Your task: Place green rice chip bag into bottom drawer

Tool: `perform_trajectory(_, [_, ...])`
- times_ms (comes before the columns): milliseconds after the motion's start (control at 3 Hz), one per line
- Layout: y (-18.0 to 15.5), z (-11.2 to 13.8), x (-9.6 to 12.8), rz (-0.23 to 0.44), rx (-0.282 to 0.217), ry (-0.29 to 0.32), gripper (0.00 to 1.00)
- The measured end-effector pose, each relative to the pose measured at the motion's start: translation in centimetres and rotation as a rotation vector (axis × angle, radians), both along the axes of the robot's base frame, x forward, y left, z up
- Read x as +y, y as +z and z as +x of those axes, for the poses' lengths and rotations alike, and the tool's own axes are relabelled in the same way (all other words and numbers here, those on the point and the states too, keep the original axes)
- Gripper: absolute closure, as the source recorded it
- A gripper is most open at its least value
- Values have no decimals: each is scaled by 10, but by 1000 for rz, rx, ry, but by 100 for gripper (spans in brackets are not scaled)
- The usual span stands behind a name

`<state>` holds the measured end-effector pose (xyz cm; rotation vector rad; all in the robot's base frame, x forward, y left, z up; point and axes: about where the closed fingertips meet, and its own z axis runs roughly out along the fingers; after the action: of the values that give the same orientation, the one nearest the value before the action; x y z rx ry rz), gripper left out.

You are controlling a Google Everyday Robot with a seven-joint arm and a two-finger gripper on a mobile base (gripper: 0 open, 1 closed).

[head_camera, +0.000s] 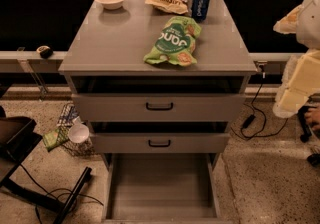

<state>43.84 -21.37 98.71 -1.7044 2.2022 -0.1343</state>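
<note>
Robot lab: loose cables on speckled floor, tool at upper right edge.

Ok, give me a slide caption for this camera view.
Green chip bag lies on the cabinet top, bottom drawer pulled open below, hand off at the right edge.

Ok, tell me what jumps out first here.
The green rice chip bag lies bright on the grey cabinet top, near its front edge. Below, the bottom drawer stands pulled far out toward the camera. The gripper hangs at the picture's right edge, apart from the bag.
</note>
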Motion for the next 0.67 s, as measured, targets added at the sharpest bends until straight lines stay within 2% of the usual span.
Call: perform_trajectory(667, [-2,7,4,14,-17,10,0])
